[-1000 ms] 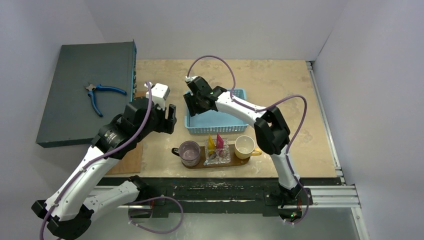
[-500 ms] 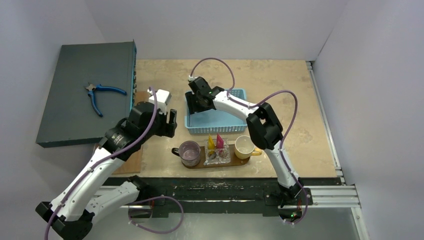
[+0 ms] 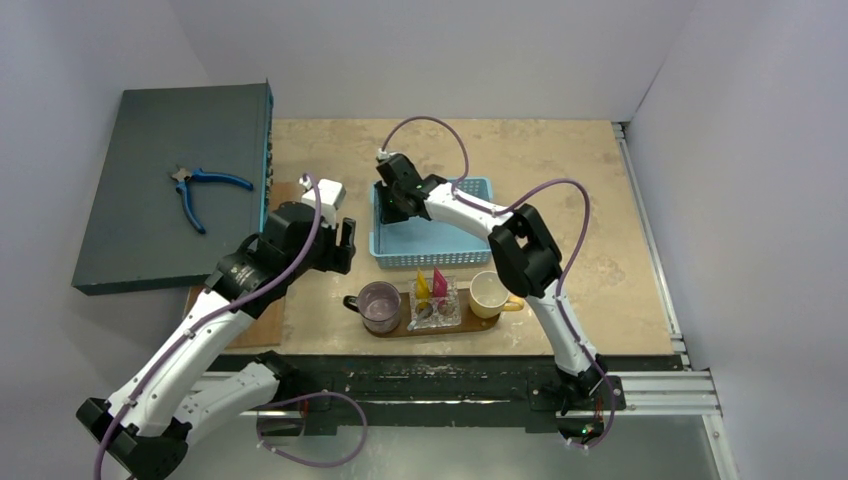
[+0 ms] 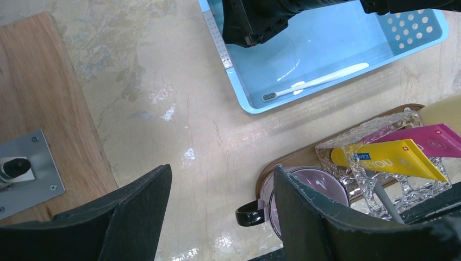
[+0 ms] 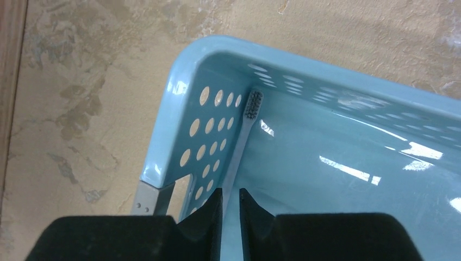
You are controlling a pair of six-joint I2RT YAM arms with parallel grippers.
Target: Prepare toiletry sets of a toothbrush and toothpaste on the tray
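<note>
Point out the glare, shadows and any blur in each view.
Right wrist view: white glare streaks on the floor of the blue basket, toothbrush bristles sharp. Left wrist view: shiny patches on the tabletop, glare in the basket, print on the yellow toothpaste tube crisp. Top external view: even, diffuse light, no hard shadows, small things lack detail.

toothbrush (image 5: 242, 138) lies tight against the basket wall (image 5: 202, 141), open floor beside it.
</note>
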